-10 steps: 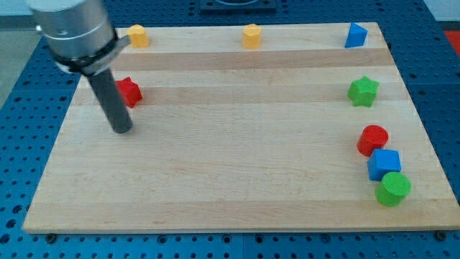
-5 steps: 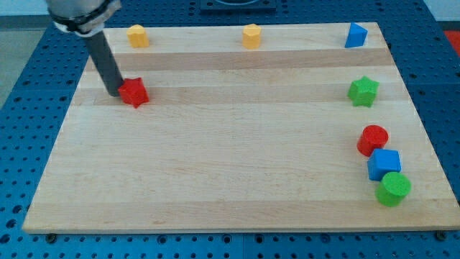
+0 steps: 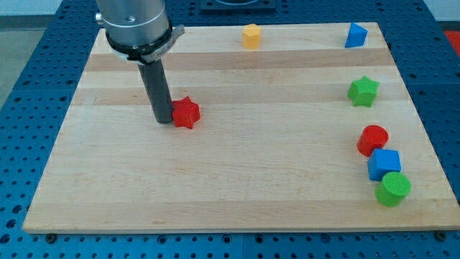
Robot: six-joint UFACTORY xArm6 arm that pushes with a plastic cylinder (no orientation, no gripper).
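My tip (image 3: 164, 120) rests on the wooden board (image 3: 230, 187), left of centre. It touches the left side of a red star-shaped block (image 3: 186, 112). No other block lies close to it. The arm's grey body hides the board's top-left part, where a yellow block stood earlier.
A yellow hexagonal block (image 3: 251, 35) sits at the top middle and a blue triangular block (image 3: 355, 34) at the top right. A green star (image 3: 363, 91) is at the right. Lower right, a red cylinder (image 3: 373, 139), blue cube (image 3: 384, 164) and green cylinder (image 3: 393, 188) cluster together.
My tip went up to the red star's left side, then slid right and a little down, pushing the star along. The arm now covers the top-left yellow block.
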